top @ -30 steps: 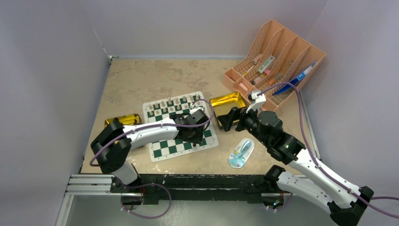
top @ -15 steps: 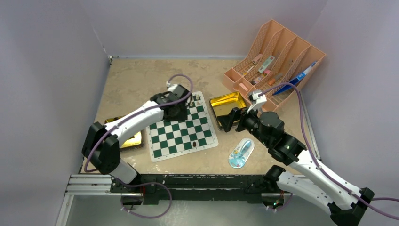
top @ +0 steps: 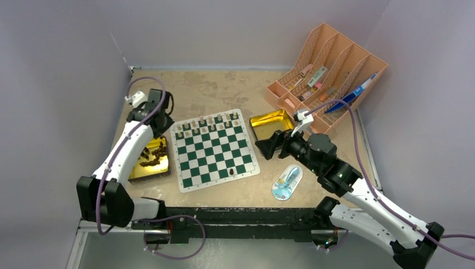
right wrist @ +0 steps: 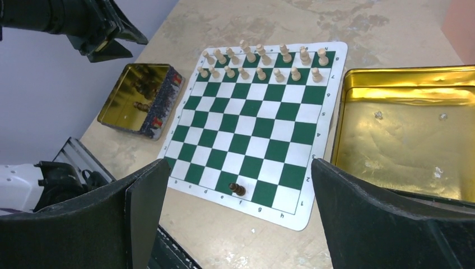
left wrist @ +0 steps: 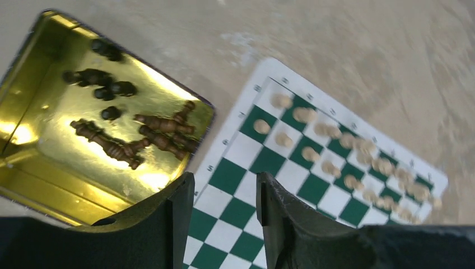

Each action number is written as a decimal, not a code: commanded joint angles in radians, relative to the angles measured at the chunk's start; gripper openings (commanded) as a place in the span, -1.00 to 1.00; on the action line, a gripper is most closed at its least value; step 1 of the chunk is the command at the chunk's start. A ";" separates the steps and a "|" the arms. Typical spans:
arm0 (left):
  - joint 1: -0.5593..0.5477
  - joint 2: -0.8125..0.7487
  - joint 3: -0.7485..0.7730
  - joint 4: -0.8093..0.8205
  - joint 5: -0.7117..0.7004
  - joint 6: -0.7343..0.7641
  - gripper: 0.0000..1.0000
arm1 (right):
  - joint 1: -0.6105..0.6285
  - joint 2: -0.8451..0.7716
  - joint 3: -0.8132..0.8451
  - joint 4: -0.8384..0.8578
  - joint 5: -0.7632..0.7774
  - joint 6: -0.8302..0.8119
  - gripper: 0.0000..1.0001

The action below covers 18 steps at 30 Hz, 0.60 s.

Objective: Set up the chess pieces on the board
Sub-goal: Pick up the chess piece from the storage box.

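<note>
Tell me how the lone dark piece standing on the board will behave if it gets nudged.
The dark piece stands upright and looks taller than wide, so a sideways nudge would probably tip it. Its rounded shape suggests it may then roll across the flat board. It looks small, so it is probably light.

Gold tins [right wrist: 403, 129] glossy metal; board [right wrist: 252, 123] matt, smooth; tabletop [top: 196, 92] mottled stone-look.
</note>
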 commanded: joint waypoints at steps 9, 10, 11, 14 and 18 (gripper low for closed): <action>0.316 0.137 0.068 -0.333 -0.193 -0.654 -0.14 | 0.004 0.088 0.111 -0.015 -0.032 -0.049 0.97; 0.334 0.138 0.055 -0.328 -0.188 -0.673 -0.14 | 0.005 0.096 0.119 -0.020 -0.031 -0.050 0.97; 0.350 0.136 0.035 -0.313 -0.186 -0.687 -0.15 | 0.004 0.104 0.128 -0.026 -0.032 -0.049 0.97; 0.414 0.138 -0.031 -0.245 -0.158 -0.694 -0.15 | 0.005 0.122 0.155 -0.039 -0.039 -0.044 0.97; 0.472 0.168 -0.072 -0.134 -0.126 -0.609 -0.17 | 0.006 0.133 0.172 -0.050 -0.038 -0.033 0.97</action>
